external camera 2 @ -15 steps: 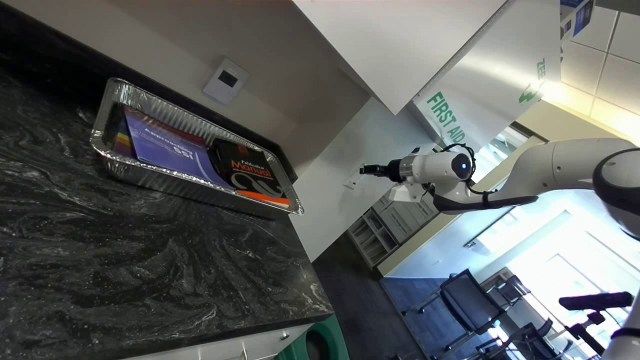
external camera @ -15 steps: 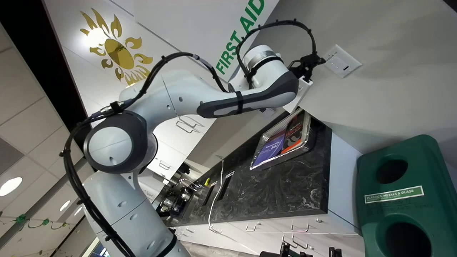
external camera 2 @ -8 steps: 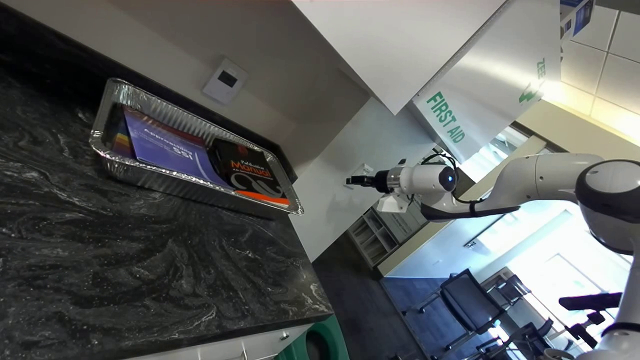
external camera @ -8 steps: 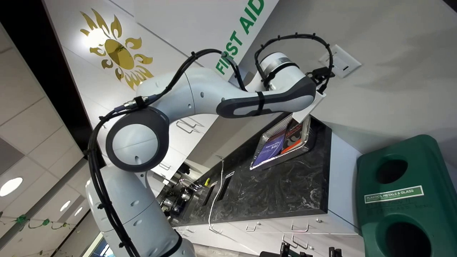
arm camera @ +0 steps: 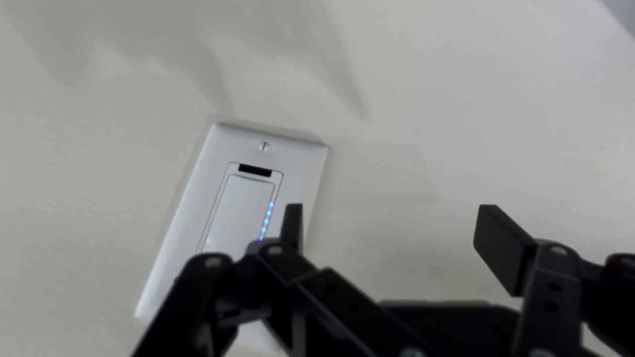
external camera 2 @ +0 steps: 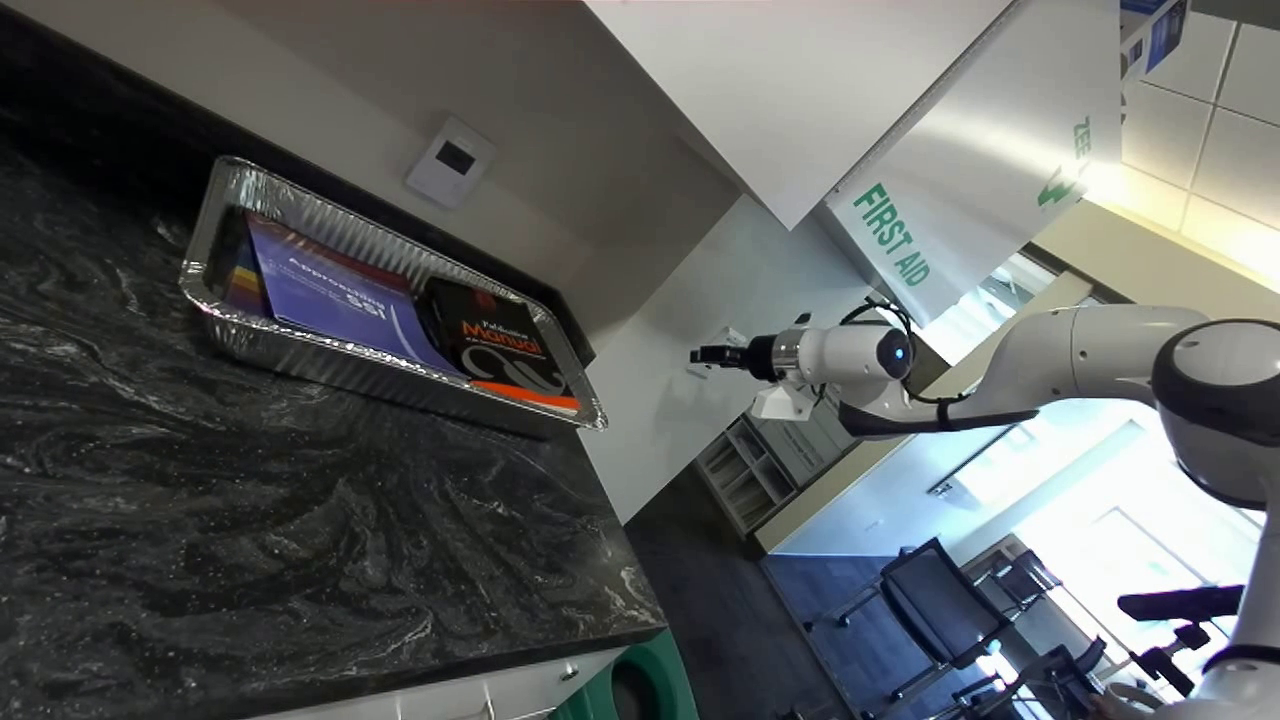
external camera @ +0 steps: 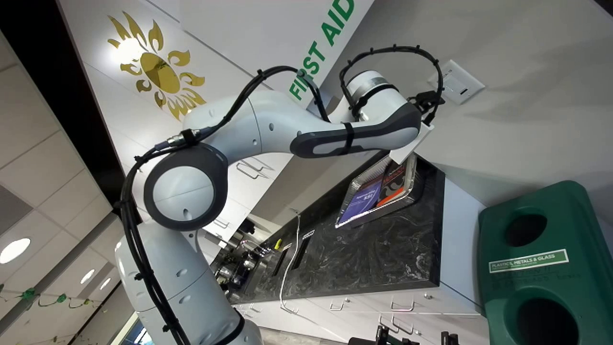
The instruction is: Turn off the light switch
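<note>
The light switch (arm camera: 233,213) is a white wall plate with a grey-outlined rocker, a dark slot above it and several lit blue dots along its side. Its lower part is hidden behind my gripper. My gripper (arm camera: 392,238) is open and empty. Its left finger overlaps the plate's right side; its right finger is over bare wall. In both exterior views the gripper (external camera: 431,101) (external camera 2: 712,356) is close to the plate, partly covering it; the plate shows at the wall (external camera: 462,82) (external camera 2: 732,338). I cannot tell whether a finger touches the wall or the plate.
A white cabinet front lettered FIRST AID (external camera 2: 960,215) hangs near the arm. A foil tray (external camera 2: 400,392) with books stands on the dark countertop (external camera: 373,254) below the arm. A green recycling bin (external camera: 531,230) stands beside the counter. A thermostat (external camera 2: 452,163) is on the adjoining wall.
Over the first half second the arm reached forward and down towards the wall by the switch. Since then the gripper has shifted only slightly back up. The gripper remains empty.
</note>
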Tool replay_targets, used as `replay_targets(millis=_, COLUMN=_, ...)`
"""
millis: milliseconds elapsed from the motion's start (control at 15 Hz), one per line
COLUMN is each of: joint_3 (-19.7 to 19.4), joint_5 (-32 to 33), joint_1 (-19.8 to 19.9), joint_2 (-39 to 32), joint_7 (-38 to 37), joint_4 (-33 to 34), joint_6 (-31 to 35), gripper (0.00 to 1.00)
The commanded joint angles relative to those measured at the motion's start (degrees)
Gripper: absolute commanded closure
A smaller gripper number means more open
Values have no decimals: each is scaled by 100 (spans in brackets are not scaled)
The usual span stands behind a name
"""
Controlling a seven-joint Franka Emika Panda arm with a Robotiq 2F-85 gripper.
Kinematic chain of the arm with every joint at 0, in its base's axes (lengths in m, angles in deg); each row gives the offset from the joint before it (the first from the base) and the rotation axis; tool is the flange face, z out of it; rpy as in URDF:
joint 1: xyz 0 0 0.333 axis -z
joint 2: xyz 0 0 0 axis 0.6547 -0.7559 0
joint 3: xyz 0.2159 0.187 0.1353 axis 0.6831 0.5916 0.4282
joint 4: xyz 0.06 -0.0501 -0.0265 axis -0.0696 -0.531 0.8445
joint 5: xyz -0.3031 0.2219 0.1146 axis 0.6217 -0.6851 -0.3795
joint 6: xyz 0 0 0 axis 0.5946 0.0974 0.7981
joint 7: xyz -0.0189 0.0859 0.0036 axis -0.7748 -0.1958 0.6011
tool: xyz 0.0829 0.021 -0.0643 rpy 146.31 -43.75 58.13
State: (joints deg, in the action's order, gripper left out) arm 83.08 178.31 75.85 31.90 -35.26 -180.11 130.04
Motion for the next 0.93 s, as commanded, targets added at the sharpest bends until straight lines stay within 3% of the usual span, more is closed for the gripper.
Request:
replay_targets(millis=0, joint_3=307, joint_5=201, joint_1=176, joint_2=-2, joint_7=-115, joint_4=79, joint_6=-205, gripper=42)
replay_targets(millis=467, joint_3=445, joint_5=142, joint_1=375, joint_2=65, joint_7=-251, joint_4=-135, joint_6=-445, gripper=95)
replay_targets(millis=533, joint_3=469, joint_5=156, joint_1=423, joint_2=63, joint_7=-279, joint_4=-147, joint_6=-472, gripper=99)
replay_targets(millis=867, joint_3=602, joint_5=256, joint_1=640, joint_2=-51, joint_7=-306, joint_4=23, joint_6=-532, gripper=100)
